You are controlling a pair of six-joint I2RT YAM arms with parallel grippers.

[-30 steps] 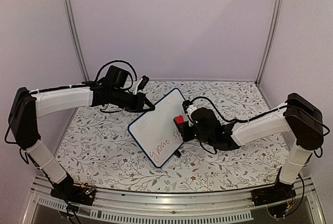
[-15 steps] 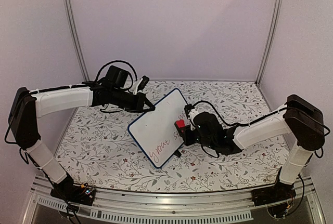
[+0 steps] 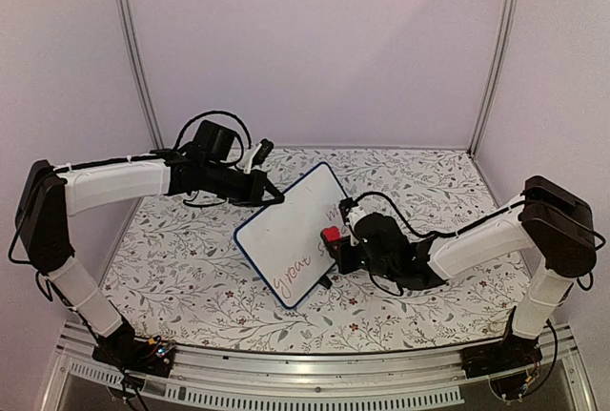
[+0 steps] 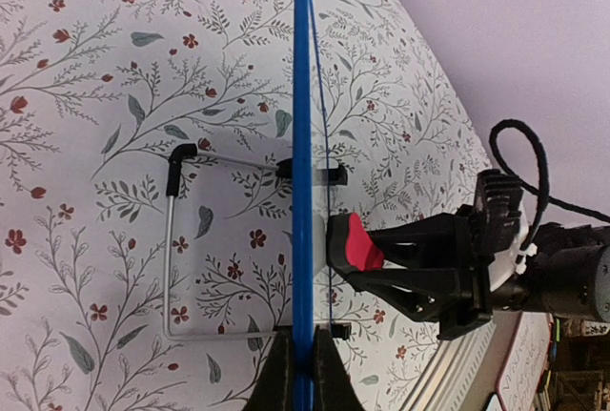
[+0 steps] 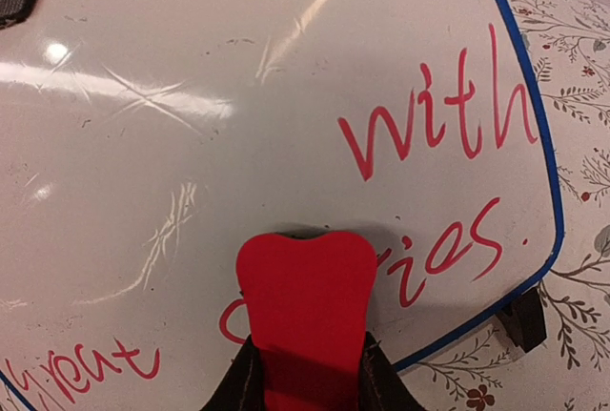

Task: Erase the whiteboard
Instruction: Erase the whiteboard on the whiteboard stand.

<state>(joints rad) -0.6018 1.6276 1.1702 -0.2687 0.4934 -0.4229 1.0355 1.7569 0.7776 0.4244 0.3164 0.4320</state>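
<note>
The whiteboard (image 3: 282,237) stands tilted on the floral table, white with a blue rim. Red handwriting on it reads "with" (image 5: 434,125), "great" (image 5: 81,368) and a partly covered word. My left gripper (image 3: 274,198) is shut on the board's upper rim; the left wrist view shows the rim edge-on (image 4: 302,144) between the jaws (image 4: 303,363). My right gripper (image 3: 339,247) is shut on a red eraser (image 3: 331,235). The eraser (image 5: 307,306) presses flat on the board's face (image 5: 219,96), over the lower line of writing, and also shows in the left wrist view (image 4: 355,244).
A thin wire stand (image 4: 170,239) lies on the table behind the board. A black clip foot (image 5: 524,320) sits at the board's lower rim. The floral tablecloth (image 3: 429,182) is bounded by pale walls, and a metal rail (image 3: 286,373) runs along the near edge.
My right gripper has slid the red eraser down the board's face toward the near edge, uncovering the word "with". The left arm and the board have not moved.
</note>
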